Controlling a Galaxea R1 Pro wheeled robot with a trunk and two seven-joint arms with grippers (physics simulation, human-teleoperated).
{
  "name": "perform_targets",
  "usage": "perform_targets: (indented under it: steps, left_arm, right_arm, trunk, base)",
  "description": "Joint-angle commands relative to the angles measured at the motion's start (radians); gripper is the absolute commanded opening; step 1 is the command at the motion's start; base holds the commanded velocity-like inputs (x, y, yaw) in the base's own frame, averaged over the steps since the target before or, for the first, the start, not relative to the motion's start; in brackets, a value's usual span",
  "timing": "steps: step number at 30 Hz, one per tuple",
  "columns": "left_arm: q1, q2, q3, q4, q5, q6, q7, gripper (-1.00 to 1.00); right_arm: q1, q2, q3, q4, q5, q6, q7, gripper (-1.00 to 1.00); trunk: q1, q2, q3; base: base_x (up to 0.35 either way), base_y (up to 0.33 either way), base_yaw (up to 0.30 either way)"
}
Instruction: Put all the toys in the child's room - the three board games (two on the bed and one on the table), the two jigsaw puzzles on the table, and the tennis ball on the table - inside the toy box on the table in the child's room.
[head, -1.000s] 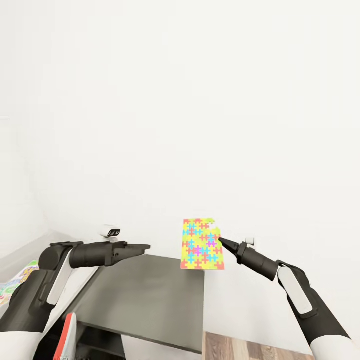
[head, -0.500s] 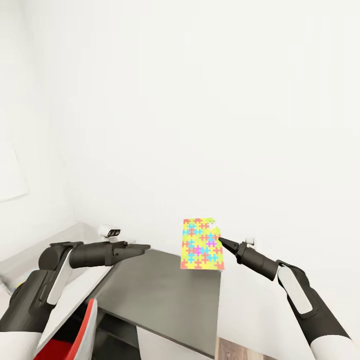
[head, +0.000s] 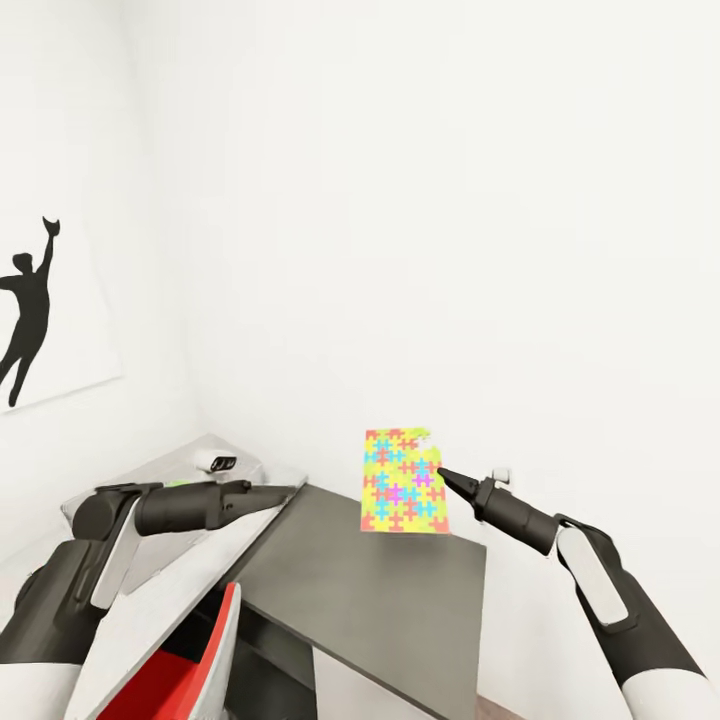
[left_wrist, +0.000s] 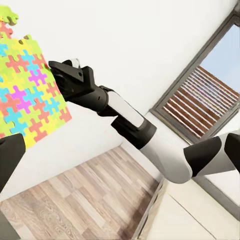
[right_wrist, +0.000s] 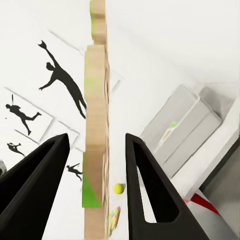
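The right gripper (head: 441, 472) is holding one jigsaw puzzle (head: 403, 482) upright in the air, pinching it at the edge nearest the arm. In the right wrist view the sheet (right_wrist: 96, 115) is showing edge-on between the two dark fingers (right_wrist: 145, 185); the fingers look set a little wider than the sheet there, so how firmly they are pressing cannot be told from that view. The puzzle is hanging above the far edge of a dark grey cabinet top (head: 370, 600), close to the white wall (head: 450, 200).

The left gripper (head: 285, 492) is reaching forward by the far left corner of the cabinet, well apart from the puzzle, carrying nothing; whether its fingers are spread or pressed together cannot be told. In the left wrist view the puzzle (left_wrist: 25, 90) and the right arm (left_wrist: 130, 125) are showing against the wall, with wood-plank floor (left_wrist: 85, 200) below and one dark-framed window (left_wrist: 205, 95) to the side.

One pale table (head: 150, 610) is running beside the cabinet, and one pale grey toy box (head: 165, 505) is sitting at its far end, partly hidden by the left arm. In the right wrist view the toy box (right_wrist: 185, 125) is showing something green inside, and one small yellow-green tennis ball (right_wrist: 118, 188) is lying on the table near it, beside one flat colourful item (right_wrist: 114, 220) too small to name. One red and white chair (head: 190, 660) is standing at the table. One black silhouette picture (head: 30, 310) is hanging on the left wall in the head view; four silhouette figures (right_wrist: 62, 80) are showing in the right wrist view.
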Motion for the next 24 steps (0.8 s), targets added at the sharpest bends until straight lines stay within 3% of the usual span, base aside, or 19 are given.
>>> perform_targets:
  steps: [1,14,24]
  left_arm:
    - [0.0,0.0,0.009,0.0,0.002,0.01,-0.002,1.0]
    - [0.003,0.003,0.031,0.002,-0.004,0.009,-0.043,1.0]
    - [0.003,0.009,0.031,0.002,-0.004,0.009,-0.045,1.0]
  right_arm:
    - [0.0,0.0,-0.001,-0.019,0.0,0.007,0.001,-1.0]
    - [-0.001,0.0,-0.001,-0.055,-0.002,0.008,-0.001,-1.0]
    - [-0.001,0.001,-0.001,-0.061,0.0,0.005,-0.007,-1.0]
  trunk:
    - [0.0,-0.001,0.0]
    - [0.0,-0.001,0.0]
    - [0.0,-0.001,0.0]
  base:
    - [0.001,0.001,0.061]
    - [-0.008,0.015,0.016]
    - [-0.06,0.028,0.25]
